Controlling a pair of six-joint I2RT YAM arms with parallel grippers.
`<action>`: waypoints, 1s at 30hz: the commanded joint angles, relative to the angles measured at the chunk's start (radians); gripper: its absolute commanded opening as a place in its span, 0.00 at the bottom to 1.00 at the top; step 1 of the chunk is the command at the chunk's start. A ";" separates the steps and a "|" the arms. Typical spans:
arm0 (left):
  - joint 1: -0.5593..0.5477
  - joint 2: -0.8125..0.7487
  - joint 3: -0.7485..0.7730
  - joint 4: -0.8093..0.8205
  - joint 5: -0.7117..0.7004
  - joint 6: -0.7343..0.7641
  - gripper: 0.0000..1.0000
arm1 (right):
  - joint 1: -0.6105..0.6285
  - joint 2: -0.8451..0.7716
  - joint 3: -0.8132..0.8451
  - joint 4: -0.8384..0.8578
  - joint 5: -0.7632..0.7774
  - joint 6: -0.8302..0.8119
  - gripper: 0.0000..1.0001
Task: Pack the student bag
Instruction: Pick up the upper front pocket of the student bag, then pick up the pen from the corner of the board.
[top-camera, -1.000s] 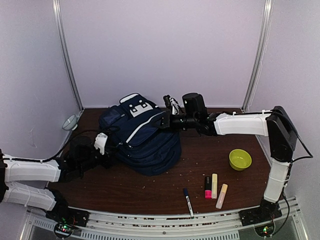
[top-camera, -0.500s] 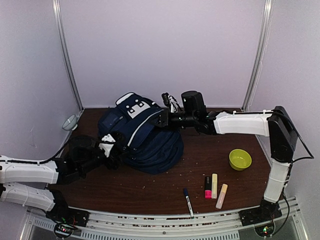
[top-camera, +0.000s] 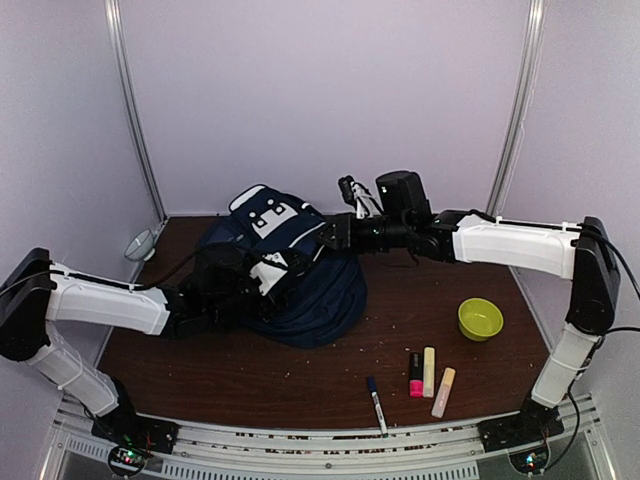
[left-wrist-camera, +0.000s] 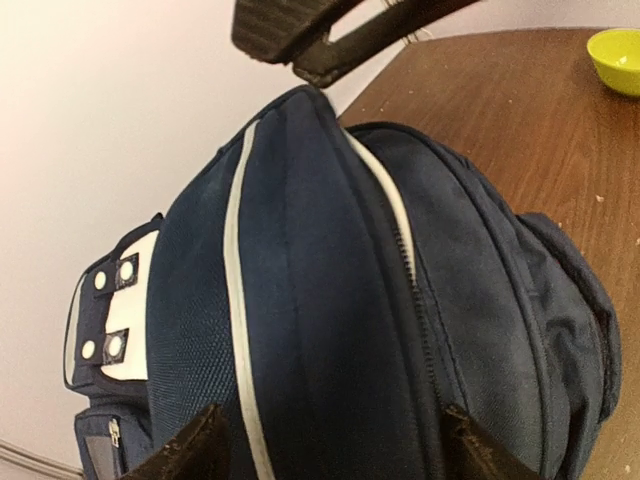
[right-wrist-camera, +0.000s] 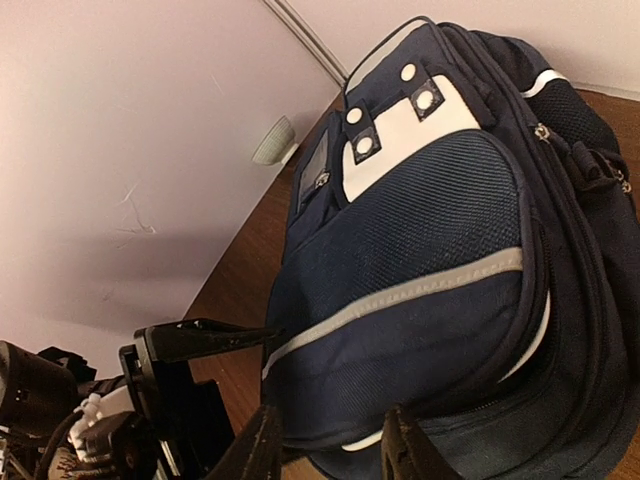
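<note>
The student bag, navy blue with white stripes and a white patch, lies at the back middle of the brown table. My left gripper is pressed against its front side. In the left wrist view that gripper is open wide, and the bag bulges between its fingertips. My right gripper reaches in from the right at the bag's upper edge. In the right wrist view it is partly open, with a fold of the bag between its fingers.
A green bowl sits to the right. A dark marker, a pink highlighter and two pale ones lie near the front edge. A small white cup stands at the far left by the wall.
My left arm has swung in from the left onto the bag and its jaws have opened wide. The right jaws have parted from shut. The bag has shifted a little.
</note>
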 joint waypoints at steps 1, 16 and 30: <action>-0.001 -0.015 0.033 0.035 -0.121 0.025 0.56 | -0.006 -0.058 -0.033 -0.096 0.078 -0.081 0.36; 0.000 -0.099 0.025 0.024 -0.153 -0.065 0.00 | 0.312 -0.089 -0.156 -0.683 0.481 -0.241 0.49; 0.002 -0.134 0.055 -0.016 -0.151 -0.106 0.00 | 0.425 0.114 -0.146 -0.856 0.420 -0.238 0.64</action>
